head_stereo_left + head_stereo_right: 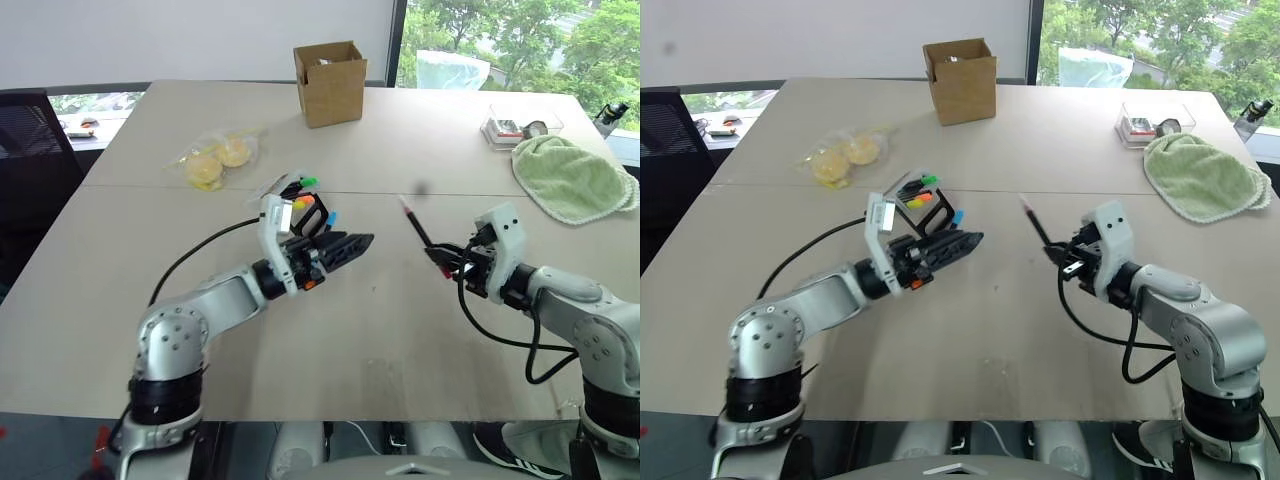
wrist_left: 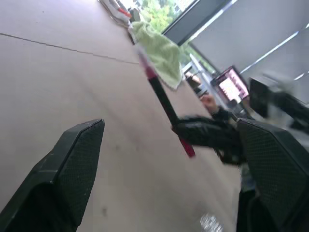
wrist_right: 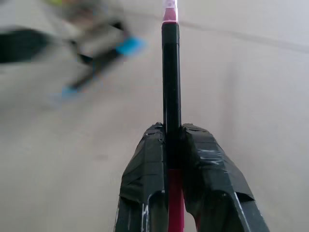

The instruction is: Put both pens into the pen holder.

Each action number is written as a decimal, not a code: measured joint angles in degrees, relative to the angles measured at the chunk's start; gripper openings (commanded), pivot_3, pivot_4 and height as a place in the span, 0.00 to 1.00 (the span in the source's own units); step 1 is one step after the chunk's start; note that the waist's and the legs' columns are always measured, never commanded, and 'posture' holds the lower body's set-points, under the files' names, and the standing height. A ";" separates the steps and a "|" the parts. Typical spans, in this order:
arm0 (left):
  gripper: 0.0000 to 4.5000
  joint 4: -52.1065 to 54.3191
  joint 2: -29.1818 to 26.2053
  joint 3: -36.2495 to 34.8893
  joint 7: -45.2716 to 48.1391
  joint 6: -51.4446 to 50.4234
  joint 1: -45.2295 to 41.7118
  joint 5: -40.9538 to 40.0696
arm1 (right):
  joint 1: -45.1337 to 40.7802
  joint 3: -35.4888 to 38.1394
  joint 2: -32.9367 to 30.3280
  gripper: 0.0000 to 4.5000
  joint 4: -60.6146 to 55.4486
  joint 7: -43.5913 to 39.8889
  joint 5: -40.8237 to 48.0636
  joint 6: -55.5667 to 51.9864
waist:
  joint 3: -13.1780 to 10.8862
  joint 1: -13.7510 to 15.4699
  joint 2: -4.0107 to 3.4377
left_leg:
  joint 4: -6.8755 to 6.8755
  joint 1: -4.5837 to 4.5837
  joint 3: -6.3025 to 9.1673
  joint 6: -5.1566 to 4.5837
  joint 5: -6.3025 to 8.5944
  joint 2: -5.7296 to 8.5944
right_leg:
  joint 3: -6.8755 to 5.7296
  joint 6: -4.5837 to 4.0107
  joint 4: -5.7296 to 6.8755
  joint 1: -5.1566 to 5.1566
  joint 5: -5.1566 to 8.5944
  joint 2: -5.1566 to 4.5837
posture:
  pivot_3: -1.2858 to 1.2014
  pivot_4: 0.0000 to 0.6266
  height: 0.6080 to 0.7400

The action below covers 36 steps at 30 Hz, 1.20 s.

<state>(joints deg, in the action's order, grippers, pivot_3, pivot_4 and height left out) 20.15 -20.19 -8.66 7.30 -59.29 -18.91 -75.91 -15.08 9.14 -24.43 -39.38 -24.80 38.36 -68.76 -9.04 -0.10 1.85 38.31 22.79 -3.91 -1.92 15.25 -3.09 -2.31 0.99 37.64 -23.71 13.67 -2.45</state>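
Note:
My right gripper (image 1: 447, 258) is shut on the dark pen with the pink end (image 1: 415, 226) and holds it off the table, its tip slanting up and toward the far left. The right wrist view shows that pen (image 3: 170, 77) clamped between both fingers. My left gripper (image 1: 355, 245) hovers over the table's middle, pointing right toward the pen, with its fingers (image 2: 72, 164) wide open and nothing between them. Just behind it stands the black pen holder (image 1: 303, 206), showing green, orange and yellow tips. A light blue pen end (image 1: 331, 217) shows beside the holder; its body is mostly hidden.
A brown cardboard box (image 1: 330, 82) stands at the back centre. A clear bag of yellow items (image 1: 215, 162) lies at the back left. A green towel (image 1: 575, 178) and a clear plastic container (image 1: 520, 125) are at the back right. A black chair (image 1: 30, 150) stands left of the table.

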 measured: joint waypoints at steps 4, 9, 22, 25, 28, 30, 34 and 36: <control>1.00 -3.83 2.78 0.04 -3.14 -0.08 -3.96 -3.02 | -0.01 -2.03 1.09 0.01 -3.64 0.31 3.71 -0.51 | 0.00 -0.02 0.01 | 0.03 -0.01 -0.09 0.00 0.00 0.09 | 0.07 0.00 -0.03 0.01 0.00 -0.05 | 0.52 0.24 1.00; 1.00 -5.19 2.69 0.37 -2.86 -0.47 -6.00 -3.02 | -0.03 -3.75 1.11 0.01 -3.99 1.75 4.88 -0.54 | 0.00 -0.05 0.01 | 0.04 -0.02 -0.13 0.00 0.00 0.39 | 0.14 0.00 -0.02 0.01 0.00 -0.17 | 0.52 0.24 1.00; 0.01 -5.11 3.69 0.94 -0.79 -0.62 -5.99 -4.35 | 0.86 -4.12 0.07 0.00 -5.68 2.91 9.34 0.20 | 0.00 0.01 0.02 | 0.02 0.01 -0.08 0.01 -0.01 0.41 | 0.09 0.01 -0.03 0.00 0.01 -0.20 | 0.52 0.24 1.00; 0.01 -5.07 3.38 0.91 -0.14 -0.49 -5.99 -4.34 | 0.84 -4.50 -0.07 0.00 -5.54 2.96 9.35 0.83 | 0.00 0.00 0.02 | 0.02 0.00 -0.08 0.01 -0.01 0.42 | 0.09 0.01 -0.03 0.01 0.01 -0.20 | 0.52 0.24 1.00; 0.00 -4.92 2.54 0.84 0.53 -0.07 -6.13 -4.07 | 0.73 -4.94 0.10 0.10 -4.97 2.79 9.40 2.14 | 0.00 -0.02 0.02 | 0.02 0.00 -0.08 0.01 -0.01 0.43 | 0.09 0.01 -0.03 0.01 0.01 -0.20 | 0.52 0.24 1.00; 0.00 -3.97 1.01 0.93 1.39 0.28 -6.48 -2.67 | 0.50 -4.56 0.72 0.29 -4.29 2.45 10.39 3.72 | -0.01 -0.02 0.01 | 0.02 0.01 -0.08 0.00 -0.01 0.43 | 0.09 0.01 -0.03 0.00 0.01 -0.20 | 0.52 0.24 1.00; 0.00 -2.57 -4.20 -0.34 3.77 1.18 -7.34 0.20 | 0.90 -1.75 -2.43 0.74 -5.09 -1.19 15.28 6.10 | -0.04 -0.07 0.00 | -0.01 0.02 -0.06 0.00 0.00 0.40 | 0.06 0.01 -0.07 0.00 0.02 -0.20 | 0.52 0.24 1.00; 0.00 -1.79 -7.40 -3.23 4.97 2.31 -9.80 0.17 | 2.31 1.28 -5.86 0.87 -5.16 -3.44 17.59 7.34 | -0.06 0.24 0.03 | 0.00 0.07 -0.04 0.00 0.00 0.38 | 0.04 0.02 -0.13 0.01 0.02 -0.23 | 0.52 0.24 1.00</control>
<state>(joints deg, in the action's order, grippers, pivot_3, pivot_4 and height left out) 18.37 -27.59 -11.89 12.27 -56.98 -28.71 -75.73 -12.78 10.42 -30.29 -44.54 -28.23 55.95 -61.42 -9.10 0.14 1.88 38.31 22.86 -3.96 -1.92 15.25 -2.71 -2.27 1.01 37.51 -23.70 13.70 -2.68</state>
